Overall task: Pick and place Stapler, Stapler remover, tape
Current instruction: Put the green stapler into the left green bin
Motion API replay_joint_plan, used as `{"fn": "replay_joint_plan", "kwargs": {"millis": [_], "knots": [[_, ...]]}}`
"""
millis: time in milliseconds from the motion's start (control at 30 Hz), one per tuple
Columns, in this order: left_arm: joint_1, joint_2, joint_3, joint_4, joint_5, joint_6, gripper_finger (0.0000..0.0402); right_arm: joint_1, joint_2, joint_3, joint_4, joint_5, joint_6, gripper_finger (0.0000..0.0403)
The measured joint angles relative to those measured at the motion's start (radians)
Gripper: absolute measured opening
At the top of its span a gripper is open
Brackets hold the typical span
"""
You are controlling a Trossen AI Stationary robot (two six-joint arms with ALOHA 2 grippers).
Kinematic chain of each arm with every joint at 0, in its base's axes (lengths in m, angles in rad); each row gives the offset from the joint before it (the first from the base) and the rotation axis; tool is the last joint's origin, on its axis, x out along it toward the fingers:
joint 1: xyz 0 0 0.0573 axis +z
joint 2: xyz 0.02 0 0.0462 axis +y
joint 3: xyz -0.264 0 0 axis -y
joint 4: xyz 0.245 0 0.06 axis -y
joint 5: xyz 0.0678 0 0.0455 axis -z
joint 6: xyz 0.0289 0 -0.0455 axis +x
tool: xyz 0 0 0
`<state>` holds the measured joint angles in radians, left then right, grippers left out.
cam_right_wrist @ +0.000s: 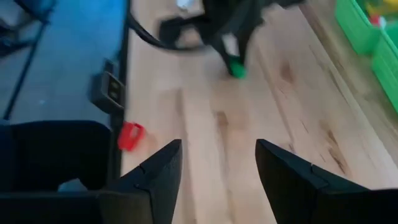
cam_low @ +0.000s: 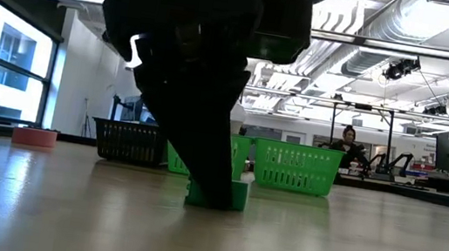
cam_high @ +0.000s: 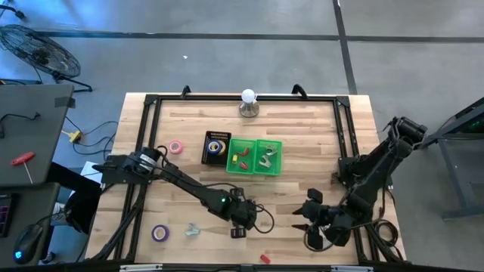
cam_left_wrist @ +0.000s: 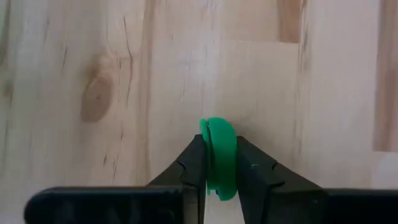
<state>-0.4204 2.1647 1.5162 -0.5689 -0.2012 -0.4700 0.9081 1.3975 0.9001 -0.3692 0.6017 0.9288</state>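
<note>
Left tool pinches flat rounded green piece.

robotics lab: exposed ceiling ducts, other robot rigs, concrete floor

Left arm stretched low across the desk, left hand pointing down, fingers pinched shut on a small green piece. Right arm folded near the desk's right edge, right hand spread open.
</note>
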Motion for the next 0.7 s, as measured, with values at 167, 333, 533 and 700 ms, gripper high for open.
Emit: {"fn": "replay_joint_plan", "kwargs": {"millis": [167,333,533,700], "knots": [[0.002,0.017,0.182,-0.312,-0.093,0.102,0.005,0.035,0.0,0.0,0.125,0.084,-0.139,0.0194],[0.004,0.003,0.506,-0.668,-0.319,0.155,0.005,0.06,0.0,0.0,0.23,0.146,-0.277,0.0194],[0.048,0.004,0.842,-0.969,-0.47,0.186,0.005,0.099,0.027,0.0,0.239,0.205,-0.28,0.0195],[0.188,-0.158,0.709,-0.838,-0.317,0.218,0.005,0.121,0.057,0.0,0.274,0.209,-0.275,0.0195]]}}
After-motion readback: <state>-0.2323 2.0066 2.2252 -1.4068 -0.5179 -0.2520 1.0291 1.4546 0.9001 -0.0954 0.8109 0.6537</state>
